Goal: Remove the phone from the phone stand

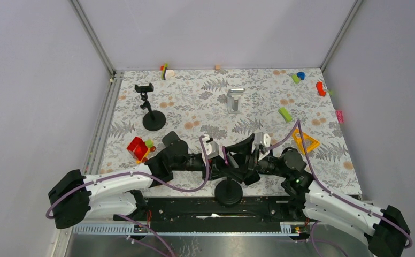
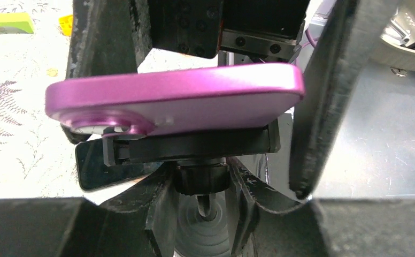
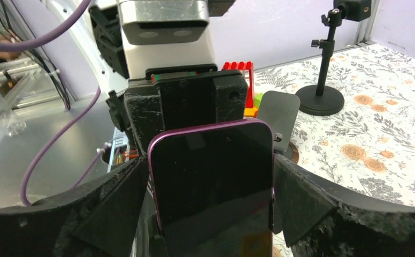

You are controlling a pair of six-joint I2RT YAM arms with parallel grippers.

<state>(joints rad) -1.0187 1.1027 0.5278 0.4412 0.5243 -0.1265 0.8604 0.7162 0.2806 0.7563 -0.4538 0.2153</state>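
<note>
Left wrist view: magenta phone lay seated across the cradle of the phone stand, camera bump at the left end; the stand stood at the near edge of the floral table, between both arms. Left gripper appeared closed on the stand's neck just below the cradle, though the dark, close view left actual contact unsure. Right wrist view: right gripper was open across the phone's long edges, pads to either side, not clamped, screen facing the lens.

Handling, as judged: rigid slab, modest weight; glass front fragile, best kept off hard surfaces; satin back and rounded rim likely slippery, so the hold belonged on the long edges, above the cradle arms, never on the faces. Cradle probably sprung; expect resistance, then a sudden release; a straight draw along the phone's length, with the stand held down, seemed safest; twisting risked tipping the light stand.
</note>
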